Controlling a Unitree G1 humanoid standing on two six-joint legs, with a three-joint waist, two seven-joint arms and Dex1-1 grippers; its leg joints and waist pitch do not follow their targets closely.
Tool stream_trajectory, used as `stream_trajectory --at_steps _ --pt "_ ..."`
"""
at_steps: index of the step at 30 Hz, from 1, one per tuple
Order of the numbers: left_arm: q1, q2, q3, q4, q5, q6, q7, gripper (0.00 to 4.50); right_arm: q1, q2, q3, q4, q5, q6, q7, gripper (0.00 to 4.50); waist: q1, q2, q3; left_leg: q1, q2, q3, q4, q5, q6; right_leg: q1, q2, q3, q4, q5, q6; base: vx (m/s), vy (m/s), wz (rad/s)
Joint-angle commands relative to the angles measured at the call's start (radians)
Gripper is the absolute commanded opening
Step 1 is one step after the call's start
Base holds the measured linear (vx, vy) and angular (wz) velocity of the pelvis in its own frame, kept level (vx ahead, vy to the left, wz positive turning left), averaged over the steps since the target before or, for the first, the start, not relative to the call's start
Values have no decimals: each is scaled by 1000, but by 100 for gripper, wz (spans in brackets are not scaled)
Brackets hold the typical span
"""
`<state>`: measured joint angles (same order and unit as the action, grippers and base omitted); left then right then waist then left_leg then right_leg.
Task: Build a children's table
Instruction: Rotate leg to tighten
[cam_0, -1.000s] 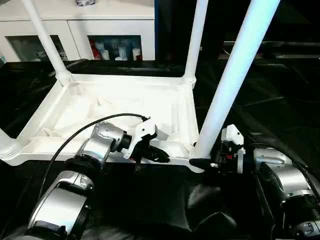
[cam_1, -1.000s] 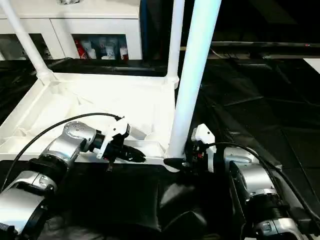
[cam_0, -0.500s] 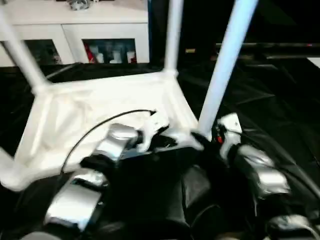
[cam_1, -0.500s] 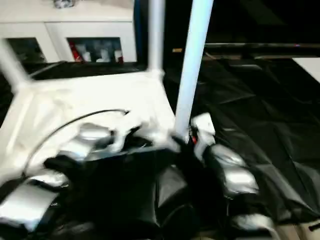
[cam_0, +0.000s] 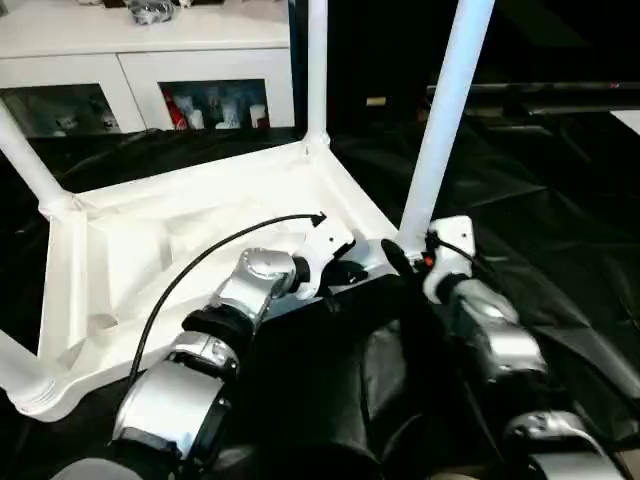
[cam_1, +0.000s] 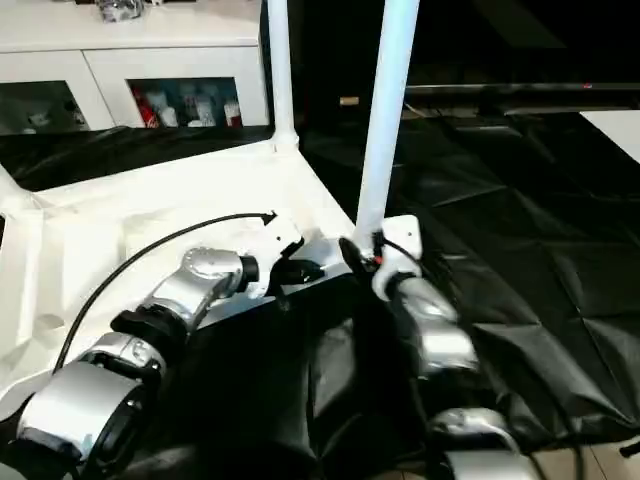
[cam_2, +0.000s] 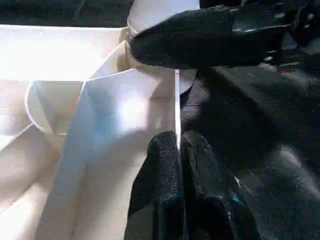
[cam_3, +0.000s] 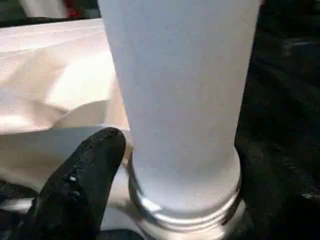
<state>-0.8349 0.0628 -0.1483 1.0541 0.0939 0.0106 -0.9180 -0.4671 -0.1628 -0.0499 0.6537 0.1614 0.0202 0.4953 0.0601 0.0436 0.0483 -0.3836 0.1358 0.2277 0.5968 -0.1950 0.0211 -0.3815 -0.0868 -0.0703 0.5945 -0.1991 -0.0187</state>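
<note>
The children's table lies upside down on black cloth, its white tabletop (cam_0: 150, 250) turned at an angle to me. Four legs stand in corner sockets: one at the near left, one at the far left (cam_0: 25, 150), one at the back (cam_0: 317, 70), one at the near right (cam_0: 440, 130). My left gripper (cam_0: 345, 272) is shut on the tabletop's thin near rim (cam_2: 176, 100), close to the near right corner. My right gripper (cam_0: 400, 258) stands open at the base of the near right leg (cam_3: 180, 100), with one black finger (cam_3: 85, 180) beside the leg.
A white cabinet (cam_0: 150, 60) with glass doors stands behind the table. Creased black cloth (cam_0: 560, 220) covers the ground all round. A black cable (cam_0: 200, 262) loops from my left forearm over the tabletop.
The tabletop has swung round: its near right corner moved away from me, along with both grippers. The view has shifted as well. My right gripper's jaws have widened.
</note>
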Motion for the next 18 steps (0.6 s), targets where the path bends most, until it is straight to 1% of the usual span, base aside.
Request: stream_trajectory --at_steps 1,2,3,4,5,6,7,8,9,10,11,12,13,15,16,17,18 --pt "3 -26 -5 -37 -55 -66 -104 0 15 14 70 -13 18 29 111 367 5 -18 -53 22 113 -66 -84 -251 49 31 -108 62 -82 -210 -224 0 0 0" --pt "14 -5 -11 -53 -62 -66 -164 0 33 -29 85 -45 29 32 195 367 5 -17 -54 21 114 -64 -83 -232 57 31 -106 60 -77 -189 -233 0 0 0" --pt "29 25 -23 -75 -68 -66 -248 0 57 -90 109 -82 35 27 313 367 12 -22 -55 20 113 -62 -79 -211 74 38 -106 56 -75 -167 -237 0 0 0" --pt "32 33 -27 -79 -67 -66 -265 0 63 -104 115 -90 36 26 344 367 18 -19 -55 16 115 -59 -75 -191 92 36 -106 57 -71 -148 -242 0 0 0" --pt "33 36 -28 -81 -67 -66 -271 0 66 -110 117 -94 37 27 356 367 19 -17 -55 15 116 -59 -76 -188 98 35 -106 56 -70 -147 -245 0 0 0" --pt "43 59 -35 -96 -71 -59 -323 0 89 -158 134 -135 53 45 447 367 24 -20 -56 18 118 -59 -75 -182 103 37 -106 55 -70 -149 -244 0 0 0" --pt "48 72 -39 -105 -74 -53 -353 0 100 -183 142 -156 61 56 494 367 27 -20 -56 17 118 -59 -74 -178 107 35 -107 55 -68 -147 -248 0 0 0" --pt "53 86 -43 -114 -77 -48 -387 0 111 -210 150 -178 69 67 545 367 33 -18 -57 20 120 -58 -73 -176 109 32 -107 55 -68 -150 -248 0 0 0" --pt "56 94 -45 -119 -79 -45 -407 0 117 -225 154 -189 73 73 574 367 36 -17 -57 22 122 -59 -75 -178 107 32 -107 55 -68 -150 -250 0 0 0" --pt "60 110 -52 -125 -77 -43 -437 0 120 -244 158 -196 72 75 599 367 39 -18 -57 21 123 -59 -76 -174 104 31 -106 54 -64 -139 -255 0 0 0" --pt "63 120 -57 -129 -77 -42 -457 0 122 -255 161 -199 70 76 616 367 39 -17 -57 21 123 -60 -76 -175 101 30 -106 54 -64 -139 -258 0 0 0" --pt "67 131 -62 -135 -76 -41 -476 0 122 -265 162 -200 68 75 629 367 38 -16 -56 22 123 -59 -78 -189 89 28 -106 54 -65 -152 -260 0 0 0" --pt "73 144 -65 -145 -78 -37 -498 0 121 -277 165 -201 70 75 645 367 39 -18 -55 22 123 -61 -80 -203 76 29 -108 54 -67 -170 -260 0 0 0" --pt "77 151 -66 -153 -80 -35 -510 0 120 -283 167 -201 72 76 654 367 39 -17 -54 24 124 -61 -81 -213 67 28 -109 55 -67 -181 -261 0 0 0" --pt "84 163 -65 -166 -81 -30 -524 0 115 -288 172 -198 69 78 668 367 39 -20 -55 25 124 -59 -81 -214 58 27 -108 56 -68 -183 -261 0 0 0" --pt "85 163 -65 -167 -81 -30 -525 0 115 -288 172 -199 69 79 669 367 38 -19 -54 24 123 -60 -81 -214 57 28 -109 57 -67 -182 -262 0 0 0" --pt "91 169 -64 -178 -81 -26 -533 0 114 -287 173 -206 74 90 677 354 39 -19 -54 24 123 -60 -81 -211 56 28 -109 56 -67 -180 -263 0 0 0"
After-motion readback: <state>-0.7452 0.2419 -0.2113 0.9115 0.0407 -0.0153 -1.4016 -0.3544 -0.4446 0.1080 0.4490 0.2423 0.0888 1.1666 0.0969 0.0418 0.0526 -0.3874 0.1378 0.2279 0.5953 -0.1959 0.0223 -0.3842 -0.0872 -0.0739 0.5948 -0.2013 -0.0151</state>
